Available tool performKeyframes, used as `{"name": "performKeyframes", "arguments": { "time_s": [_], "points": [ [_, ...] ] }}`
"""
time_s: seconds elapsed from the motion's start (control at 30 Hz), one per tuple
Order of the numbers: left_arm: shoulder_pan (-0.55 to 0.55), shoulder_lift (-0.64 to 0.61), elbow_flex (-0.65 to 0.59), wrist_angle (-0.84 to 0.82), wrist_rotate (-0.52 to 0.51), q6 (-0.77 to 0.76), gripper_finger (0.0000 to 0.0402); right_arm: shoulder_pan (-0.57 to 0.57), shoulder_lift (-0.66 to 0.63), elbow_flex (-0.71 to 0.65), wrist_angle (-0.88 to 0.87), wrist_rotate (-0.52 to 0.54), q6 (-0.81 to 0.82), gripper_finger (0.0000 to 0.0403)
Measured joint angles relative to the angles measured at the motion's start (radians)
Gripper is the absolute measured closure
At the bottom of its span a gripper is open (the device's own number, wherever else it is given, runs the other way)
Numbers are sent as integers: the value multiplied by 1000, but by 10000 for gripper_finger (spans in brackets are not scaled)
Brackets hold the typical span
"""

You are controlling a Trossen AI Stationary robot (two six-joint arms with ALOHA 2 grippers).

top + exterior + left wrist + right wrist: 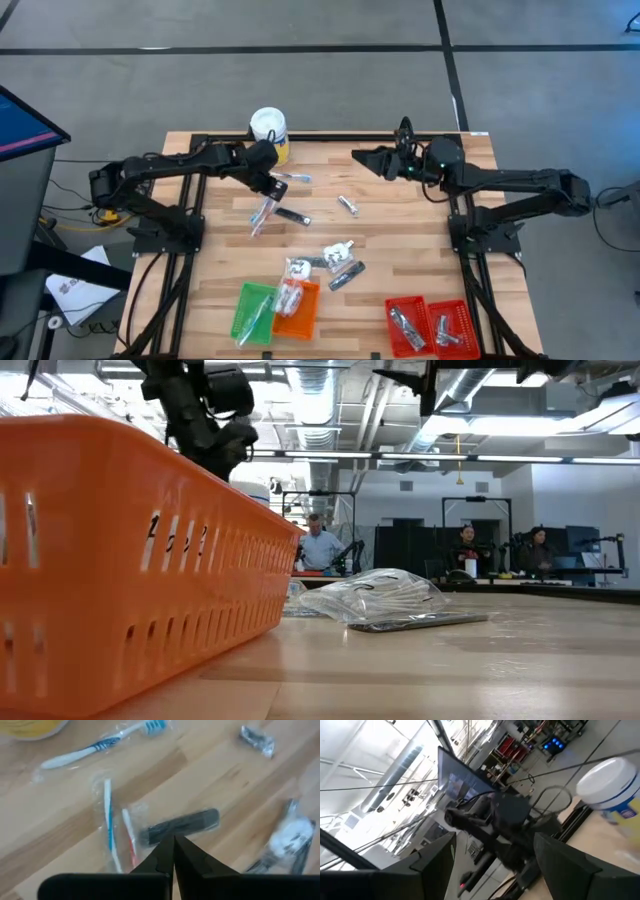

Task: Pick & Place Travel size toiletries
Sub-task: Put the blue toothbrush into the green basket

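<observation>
High view: the toiletries lie scattered over the middle of the wooden table (420, 225). Two wrapped toothbrushes (262, 213) sit side by side toward the left edge, with a dark tube (292, 216) just beside them. Another toothbrush (290, 178) lies nearer the far edge, close to a white-lidded tub (268, 126) that stands at the far edge. A silvery piece (347, 205) rests alone near the table's centre. Closer to the near edge a cluster of white packets (340, 252) and a dark tube (347, 276) lie together, and another packet (297, 268) sits right by the orange tray (306, 318). The orange tray holds a packet, the green tray (243, 311) beside it holds a clear-wrapped stick, and the red trays (458, 338) at the near right corner hold silvery pieces.

The left gripper (272, 186) hangs over the two toothbrushes; in its wrist view its fingers (195, 860) are pressed together with nothing between them, pointing down at the dark tube (180, 825) and the toothbrushes (111, 827). The right gripper (358, 157) waits raised over the far edge, right of the tub, its fingers (570, 865) spread apart and empty.

In the low view the orange tray (120, 550) fills the left, with a crinkly packet (385, 595) beyond it; people sit in the room behind
</observation>
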Motion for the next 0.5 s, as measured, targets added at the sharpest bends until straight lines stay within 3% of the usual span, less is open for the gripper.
{"name": "performKeyframes", "arguments": {
  "time_s": [0.13, 0.3, 0.5],
  "points": [
    [8, 0, -38, 1, 11, 3, 393, -43, 0, 0, 0, 1, -14, 143],
    [0, 6, -142, -2, -2, 0, 357, -92, 0, 0, 0, 0, -21, 143],
    [2, 6, -214, 17, -93, 8, 314, -118, 0, 0, 0, 2, -40, 143]
  ]
}}
